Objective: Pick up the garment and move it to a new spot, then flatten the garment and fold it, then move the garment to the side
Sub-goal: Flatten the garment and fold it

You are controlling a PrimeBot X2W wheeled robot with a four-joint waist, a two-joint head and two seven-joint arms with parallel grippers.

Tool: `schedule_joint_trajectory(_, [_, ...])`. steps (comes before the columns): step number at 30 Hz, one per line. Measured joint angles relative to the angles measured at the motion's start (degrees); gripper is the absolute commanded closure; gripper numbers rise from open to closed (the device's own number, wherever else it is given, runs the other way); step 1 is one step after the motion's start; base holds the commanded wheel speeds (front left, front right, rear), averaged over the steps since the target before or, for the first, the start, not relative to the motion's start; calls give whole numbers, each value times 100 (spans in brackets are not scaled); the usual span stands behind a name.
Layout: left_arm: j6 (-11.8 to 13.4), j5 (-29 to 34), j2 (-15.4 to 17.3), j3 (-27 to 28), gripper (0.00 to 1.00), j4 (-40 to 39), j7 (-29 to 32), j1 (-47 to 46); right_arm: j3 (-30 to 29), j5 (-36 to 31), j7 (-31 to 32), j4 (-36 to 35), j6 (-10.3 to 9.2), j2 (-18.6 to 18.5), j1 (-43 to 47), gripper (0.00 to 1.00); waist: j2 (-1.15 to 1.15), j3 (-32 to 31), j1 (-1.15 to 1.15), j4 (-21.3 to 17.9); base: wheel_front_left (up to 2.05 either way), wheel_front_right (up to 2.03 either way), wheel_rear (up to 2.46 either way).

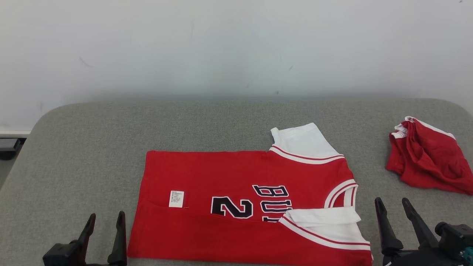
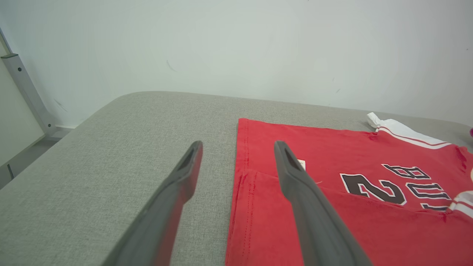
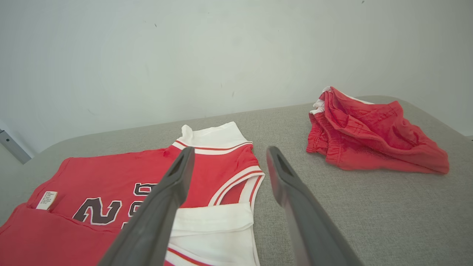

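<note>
On the grey padded table (image 1: 81, 147), the red jersey (image 1: 207, 173) lies spread flat right in front of the robot, with its near edge folded up over the bottom of the print. Readable bits are a big black "2" and "BU". The little white tag (image 1: 176, 198) has print that's way too tiny to read. The left gripper (image 1: 106, 215) and right gripper (image 1: 391, 200) both sit spread wide and empty, one off each end of the jersey. The right wrist view gets a closer look at the crumpled red shorts (image 3: 369, 136), gathered waistband and all. The left wrist view catches a grey metal post (image 2: 26, 88).
</note>
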Motion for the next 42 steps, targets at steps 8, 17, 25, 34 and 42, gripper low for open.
schedule_joint_trajectory(8, [51, 37, -8, 90, 0, -258, -1, 135, -9, -1, -104, 60, -36, 34, 1, 0, 0, -16, 0, 39, 0, 0, 0])
schedule_joint_trajectory(17, [96, 153, -44, 148, 0, -463, -1, 240, -46, -1, -174, 131, -36, 27, 1, 0, 0, -36, 0, 75, 0, 0, 0])
schedule_joint_trajectory(25, [101, 163, -45, 247, 0, -541, 27, 238, 43, -1, -157, 205, -33, 34, -14, 0, 0, -40, 0, 107, 0, 0, 0])
schedule_joint_trajectory(34, [33, 144, 45, 227, 0, -524, 220, 49, 183, -80, 46, 378, 15, -5, -468, 0, 0, 56, 0, 111, 0, 0, 0])
schedule_joint_trajectory(42, [-330, 48, 162, 168, 0, -235, 611, -876, 259, -180, 345, 672, 58, -118, -1500, 0, 0, 344, 0, 124, 0, 0, 0])
